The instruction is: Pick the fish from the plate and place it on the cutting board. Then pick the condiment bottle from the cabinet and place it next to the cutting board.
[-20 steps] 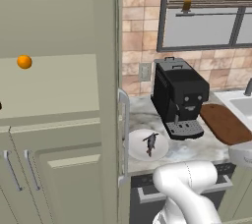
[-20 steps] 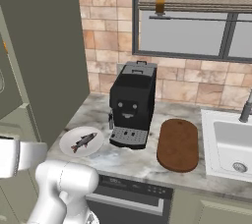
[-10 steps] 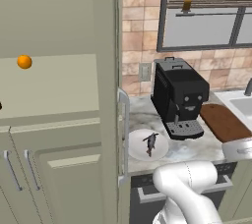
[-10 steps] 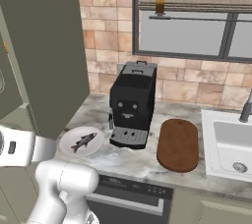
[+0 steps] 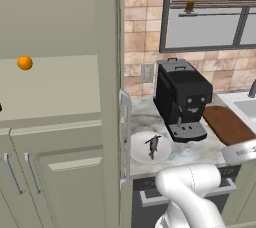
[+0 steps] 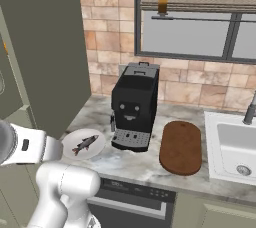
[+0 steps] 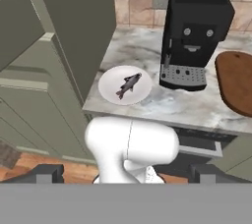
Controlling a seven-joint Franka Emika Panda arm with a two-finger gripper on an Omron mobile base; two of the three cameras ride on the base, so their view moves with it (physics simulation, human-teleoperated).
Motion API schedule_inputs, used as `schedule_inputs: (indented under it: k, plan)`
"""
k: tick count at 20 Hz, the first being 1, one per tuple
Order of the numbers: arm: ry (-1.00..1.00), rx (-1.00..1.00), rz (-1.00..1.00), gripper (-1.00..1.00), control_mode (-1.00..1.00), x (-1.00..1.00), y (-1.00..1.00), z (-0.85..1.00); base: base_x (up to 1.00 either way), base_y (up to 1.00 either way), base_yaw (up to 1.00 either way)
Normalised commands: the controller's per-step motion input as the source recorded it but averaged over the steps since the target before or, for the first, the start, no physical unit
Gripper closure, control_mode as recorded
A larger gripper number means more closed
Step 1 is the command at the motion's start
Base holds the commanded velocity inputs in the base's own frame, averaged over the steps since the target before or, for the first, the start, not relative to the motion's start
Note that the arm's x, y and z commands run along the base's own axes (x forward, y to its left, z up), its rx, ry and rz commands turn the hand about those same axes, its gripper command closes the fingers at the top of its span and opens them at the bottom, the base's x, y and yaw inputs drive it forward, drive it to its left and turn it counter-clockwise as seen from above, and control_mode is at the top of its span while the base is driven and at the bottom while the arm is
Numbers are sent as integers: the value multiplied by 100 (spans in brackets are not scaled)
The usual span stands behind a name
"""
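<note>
The fish (image 7: 128,84) is small and grey and lies on the white plate (image 7: 109,90), on the marble counter left of the coffee machine. They also show as fish (image 5: 153,146) on plate (image 5: 140,153), and as fish (image 6: 85,143) on plate (image 6: 72,150). The dark brown cutting board (image 6: 181,146) (image 5: 227,123) (image 7: 238,83) lies bare to the right of the machine. My gripper (image 7: 127,173) is open, held far back and above the counter, well short of the plate. The sage-green cabinet (image 5: 55,137) stands left with its door (image 5: 112,97) open. The condiment bottle is out of view.
A black coffee machine (image 5: 182,99) (image 6: 134,106) stands between plate and board. An orange ball (image 5: 24,62) sits in the cabinet's shelf recess. A sink (image 6: 235,147) lies right of the board. The open cabinet door (image 6: 45,47) juts out beside the plate.
The arm's wrist link at the left of the right base view has risen and turned a little. The fish, plate and board have stayed put.
</note>
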Motion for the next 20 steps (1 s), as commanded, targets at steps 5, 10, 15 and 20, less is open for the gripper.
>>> schedule_inputs:
  k: [5, 10, 15, 20]
  plan:
    - [4, 0, 4, -100, -100, 9, 0, -15, 0, 0, 0]
    - [6, 1, 3, -100, -100, 23, 0, -10, 0, 0, 0]
    - [8, 1, 3, -100, -100, 27, 0, -4, 0, 0, 0]
    - [0, 4, 0, -100, -100, 9, 0, -19, 0, 0, 0]
